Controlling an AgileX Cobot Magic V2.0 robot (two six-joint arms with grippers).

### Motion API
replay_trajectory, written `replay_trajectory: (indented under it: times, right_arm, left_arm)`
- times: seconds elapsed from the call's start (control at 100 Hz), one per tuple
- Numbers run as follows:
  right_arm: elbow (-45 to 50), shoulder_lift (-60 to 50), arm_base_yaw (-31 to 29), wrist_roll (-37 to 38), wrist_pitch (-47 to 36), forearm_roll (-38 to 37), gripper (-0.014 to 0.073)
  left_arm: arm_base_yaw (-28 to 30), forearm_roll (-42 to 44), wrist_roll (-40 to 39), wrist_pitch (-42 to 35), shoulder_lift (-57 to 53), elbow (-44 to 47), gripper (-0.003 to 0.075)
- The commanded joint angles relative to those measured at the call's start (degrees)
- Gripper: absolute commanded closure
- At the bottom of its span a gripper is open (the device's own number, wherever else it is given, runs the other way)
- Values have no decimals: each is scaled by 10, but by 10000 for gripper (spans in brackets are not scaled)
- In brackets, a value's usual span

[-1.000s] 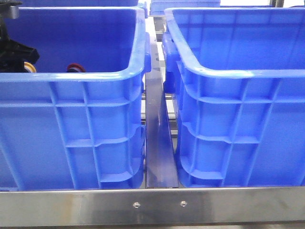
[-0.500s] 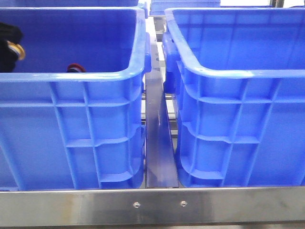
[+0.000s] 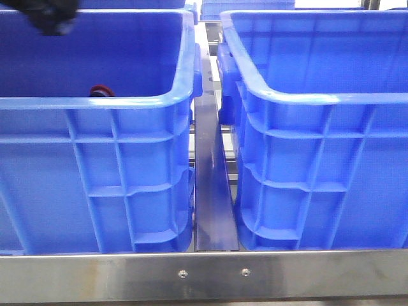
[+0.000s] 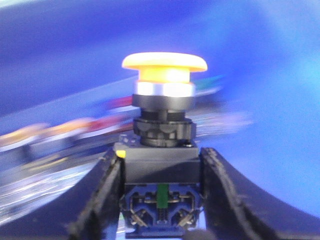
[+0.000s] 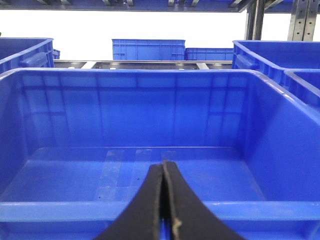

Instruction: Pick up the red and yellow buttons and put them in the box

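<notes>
The yellow button (image 4: 164, 145) is clamped upright in the left pincer (image 4: 162, 200); the right pincer (image 5: 163, 200) is pressed together, holding nothing, before a blue box (image 5: 150, 80).

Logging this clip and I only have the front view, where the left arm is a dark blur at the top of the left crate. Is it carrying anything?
Observer: Yes. In the left wrist view the left gripper is shut on the yellow button, clamping its black body with the cap pointing away from the fingers.
Operator: And the right arm? I can't see it at all.
Observer: The right wrist view shows the right gripper shut with nothing between its fingers, facing into a blue crate.
Operator: Anything in that crate?
Observer: The part of its floor visible in the right wrist view is bare.
</notes>
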Motion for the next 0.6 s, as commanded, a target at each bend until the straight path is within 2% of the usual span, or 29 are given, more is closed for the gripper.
replay_trajectory:
  times: [0.0, 0.32, 0.59]
  right_arm:
    - [3, -12, -1, 0, -43, -3, 652]
    - [3, -12, -1, 0, -47, -3, 652]
    - [1, -12, -1, 0, -92, -3, 652]
  left_arm:
    - [-51, -29, 1, -44, -16, -15, 604]
    - [-197, -32, 1, -63, -16, -15, 605]
    - [-217, -32, 1, -60, -16, -15, 604]
